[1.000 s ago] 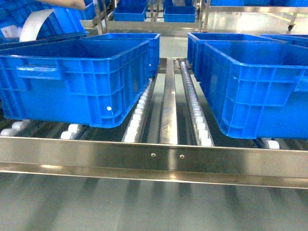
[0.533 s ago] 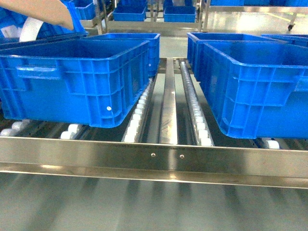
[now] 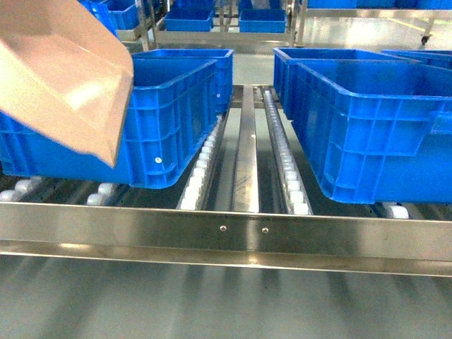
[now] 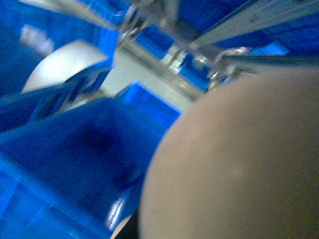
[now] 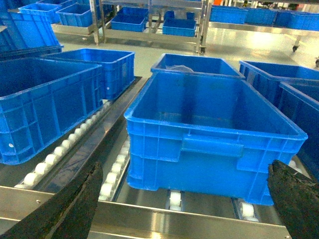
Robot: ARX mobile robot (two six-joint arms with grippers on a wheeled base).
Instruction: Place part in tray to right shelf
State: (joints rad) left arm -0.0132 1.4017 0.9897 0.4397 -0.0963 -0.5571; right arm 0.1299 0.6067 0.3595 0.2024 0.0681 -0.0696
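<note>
Warehouse floor behind us, steel right shelf (image 3: 233,233) with rollers and blue crates (image 3: 367,127). Beige object (image 3: 63,78) fills upper left, blurry, cut off; left jaws hold it. Right gripper (image 5: 184,199) spread wide, empty.

Beige object (image 3: 60,78): cut off by top and left edges of head view. Hides upper left portion of left crate (image 3: 169,120) behind it.

Beige object in left wrist view: blurred mass filling lower right, no edges or detail legible.

Left pincer: holds the beige object.

Right pincer (image 5: 187,199): only two dark fingertips (image 5: 75,204) visible at bottom corners, cut by lower edge.

Part: not discernible as such; can't tell whether the beige object is it.

Right shelf (image 3: 247,229): rollers partly hidden under crates.
</note>
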